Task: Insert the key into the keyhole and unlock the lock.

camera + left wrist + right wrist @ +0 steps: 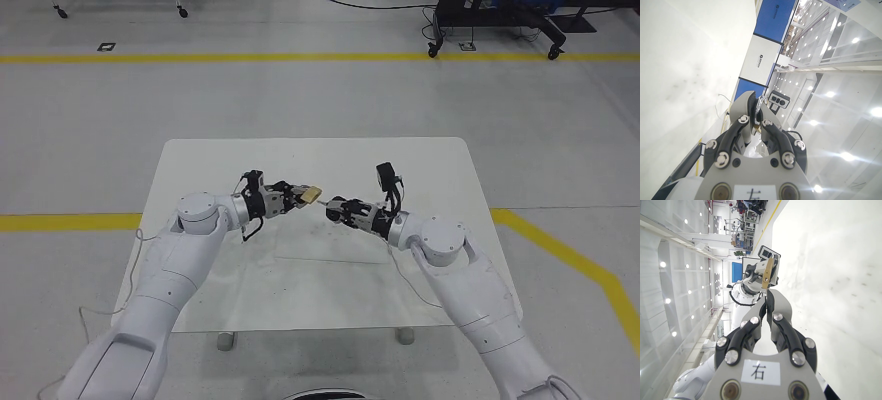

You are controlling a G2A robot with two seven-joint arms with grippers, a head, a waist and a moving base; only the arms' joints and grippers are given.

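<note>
- The lock (311,192), a brass padlock, hangs in the air over the middle of the table (420,165), somewhat nearer the far edge than the near edge
- The left gripper (297,193) carries it: in the left wrist view its fingers are drawn in tight on the silver shackle (760,103), and the top view shows the brass body sticking out past the fingertips toward the other arm
- The right gripper (337,209) stands just beside the lock, on the side toward the table's right edge; its fingers are pressed almost together on the key (323,204), a thin sliver of which shows past the tips in the top view
- What the next move turns on: the lock's long axis runs roughly along the line between the two grippers, with the shackle end toward the left one and the end face with the keyhole (765,279) turned toward the right one
- In the right wrist view the lock is seen narrow side on, its keyhole end just beyond the fingertips, so key and keyhole look nearly in line; in the top view the key tip sits a shade toward the near edge from the lock's end
- Whether the tip already touches the keyhole cannot be told; the key is mostly hidden between the pads
- Judgement: the step in hand is the last lining-up and push, with the right arm advancing along the lock's long axis; a small sideways miss would likely make the tip skid on the brass face
</note>
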